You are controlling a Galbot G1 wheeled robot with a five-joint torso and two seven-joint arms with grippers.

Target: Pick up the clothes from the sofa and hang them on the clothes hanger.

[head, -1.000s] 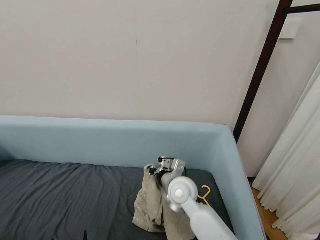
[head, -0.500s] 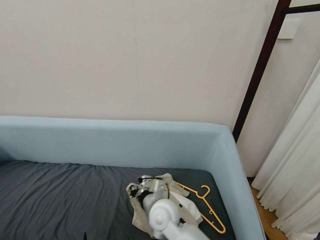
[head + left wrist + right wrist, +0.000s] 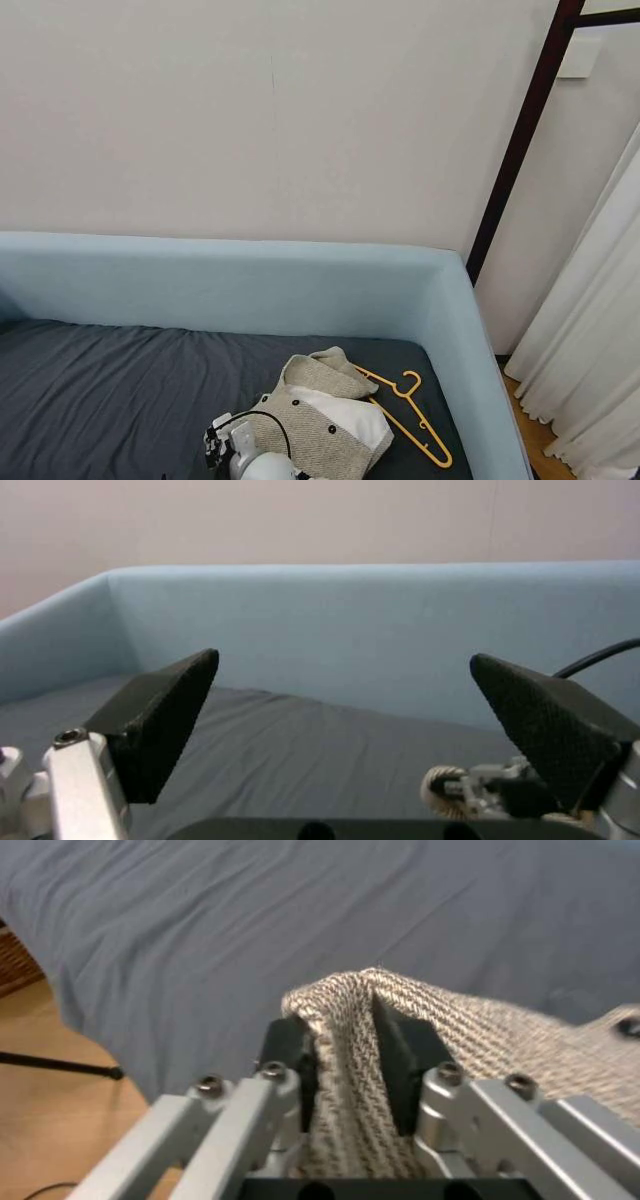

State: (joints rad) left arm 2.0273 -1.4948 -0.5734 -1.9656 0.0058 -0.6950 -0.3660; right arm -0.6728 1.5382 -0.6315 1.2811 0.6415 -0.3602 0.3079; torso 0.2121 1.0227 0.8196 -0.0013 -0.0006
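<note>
A beige knit cardigan (image 3: 325, 425) with a white lining and dark buttons lies spread on the sofa's dark seat, near the right end. A yellow hanger (image 3: 412, 408) lies just to its right, partly under the collar. My right gripper (image 3: 222, 445) is low at the cardigan's left edge. In the right wrist view the right gripper (image 3: 345, 1046) is opening around a raised fold of the knit cardigan (image 3: 480, 1039). My left gripper (image 3: 345, 705) is open above the seat, with nothing between its black pads (image 3: 160, 716).
The sofa has a light blue back (image 3: 230, 285) and a right arm wall (image 3: 470, 350), with a dark grey seat cover (image 3: 110, 390). A dark vertical pole (image 3: 520, 140) and white curtains (image 3: 600, 330) stand right of the sofa. Wooden floor (image 3: 60, 1087) lies beyond the seat edge.
My right arm has drawn down and to the left with the cardigan, which went from a hanging bunch to spread flat. The hanger is now uncovered.
</note>
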